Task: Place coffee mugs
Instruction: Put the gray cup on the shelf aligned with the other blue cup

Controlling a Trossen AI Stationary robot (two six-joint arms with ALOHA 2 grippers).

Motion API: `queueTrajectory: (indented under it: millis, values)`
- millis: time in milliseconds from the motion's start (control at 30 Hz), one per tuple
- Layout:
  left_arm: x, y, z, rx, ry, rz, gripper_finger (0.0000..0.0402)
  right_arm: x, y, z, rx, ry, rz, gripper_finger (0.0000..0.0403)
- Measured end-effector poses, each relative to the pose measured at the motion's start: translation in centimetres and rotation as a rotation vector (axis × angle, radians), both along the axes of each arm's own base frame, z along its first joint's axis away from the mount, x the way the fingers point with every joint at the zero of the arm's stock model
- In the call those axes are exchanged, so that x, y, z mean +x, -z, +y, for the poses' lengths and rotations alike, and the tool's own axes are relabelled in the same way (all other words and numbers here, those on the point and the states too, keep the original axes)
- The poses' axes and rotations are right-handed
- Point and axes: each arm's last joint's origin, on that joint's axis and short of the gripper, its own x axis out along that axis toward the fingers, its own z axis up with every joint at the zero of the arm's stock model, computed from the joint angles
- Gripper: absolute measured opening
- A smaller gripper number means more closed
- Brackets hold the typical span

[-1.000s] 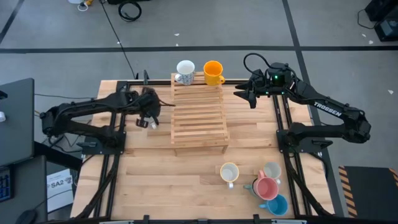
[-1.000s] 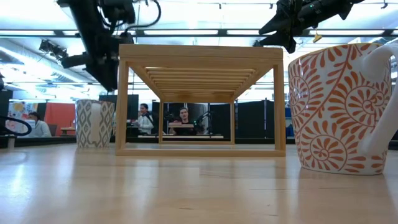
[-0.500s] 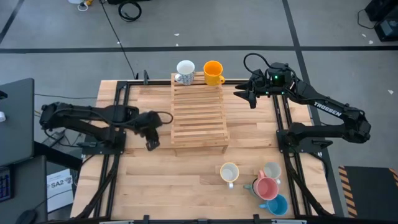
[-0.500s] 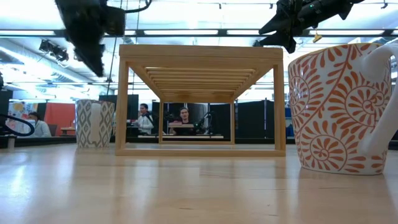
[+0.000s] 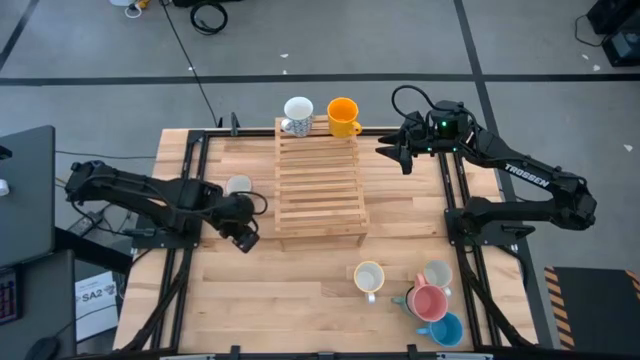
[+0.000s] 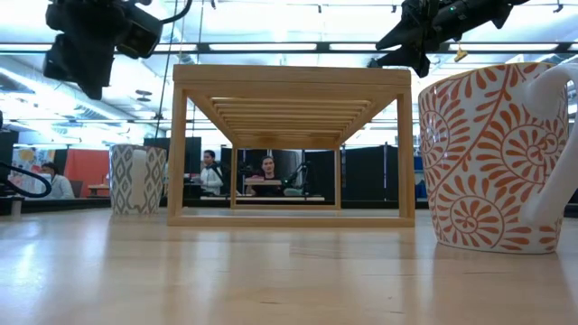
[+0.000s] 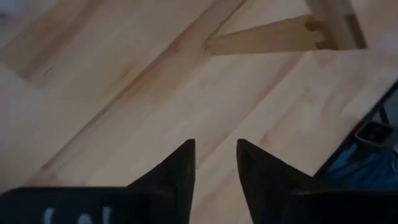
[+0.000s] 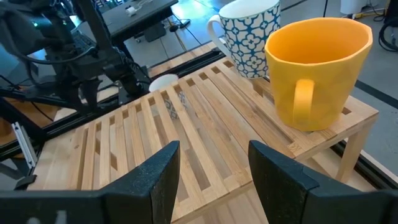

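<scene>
Beside the slatted wooden rack point(image 5: 319, 186), off its near left corner, the left gripper point(image 5: 243, 238) hangs empty above the table point(image 5: 280, 290), fingers point(image 7: 177, 174) a narrow gap apart; it has drawn back toward the front edge since a second ago, when it stood further back by the rack's left side. A patterned grey-and-white mug point(image 5: 238, 186), previously hidden beneath that gripper, now stands uncovered on the table left of the rack. The right gripper point(image 5: 385, 153) is unchanged, held above the rack's far right corner, fingers point(image 8: 280, 180) spread, holding nothing. A white mug with blue pattern point(image 5: 297, 115) and an orange mug point(image 5: 342, 116) stand on the rack's far end. A cream mug point(image 5: 369, 277), pale mug point(image 5: 437, 274), pink mug point(image 5: 430, 302) and blue mug point(image 5: 446, 330) remain grouped at front right.
</scene>
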Motion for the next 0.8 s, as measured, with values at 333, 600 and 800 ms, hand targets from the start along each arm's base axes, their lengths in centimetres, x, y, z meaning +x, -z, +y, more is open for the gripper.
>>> queueTrajectory:
  millis: [333, 600, 800]
  values:
    - [-0.1, 0.1, 0.3, 0.042, -0.126, 0.016, 0.0222, 0.0, 0.0, 0.0, 0.000, 0.000, 0.000, 0.0197]
    - [-0.2, 0.3, 1.2, 0.030, -0.652, 0.008, 0.0234, 0.0, 0.0, 0.0, 0.000, 0.000, 0.000, 0.0197]
    - [-0.6, 1.6, 1.4, 0.019, -0.780, 0.039, 0.0219, 0.0, 0.0, 0.0, 0.000, 0.000, 0.000, 0.0197]
